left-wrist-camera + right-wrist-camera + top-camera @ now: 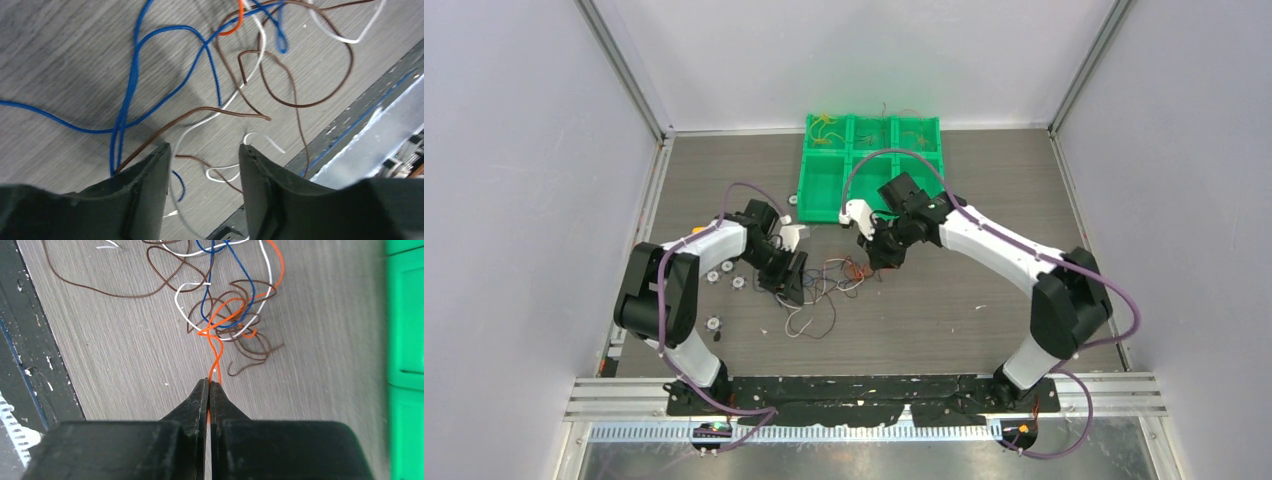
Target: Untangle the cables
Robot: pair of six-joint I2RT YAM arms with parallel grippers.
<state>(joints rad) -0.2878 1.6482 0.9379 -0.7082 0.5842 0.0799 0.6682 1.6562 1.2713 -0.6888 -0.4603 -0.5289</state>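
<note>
Right gripper (209, 384) raised, pinching orange cable (217, 356)

One tangle of cables (829, 285) is lying loose; one green tray (824, 188) is showing six compartments; two arms, left arm (714, 243) and right arm (984, 235), are reaching in.

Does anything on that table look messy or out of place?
Yes: the cables lie in one knotted heap, with brown, blue, white and orange loops crossing each other. The right gripper is shut on an orange cable.

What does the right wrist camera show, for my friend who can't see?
The right robot hand, shut tight, pinches a thin orange wire. The wire runs up into a tangle of thin brown, white and blue wires on the grey wood-grain table.
</note>
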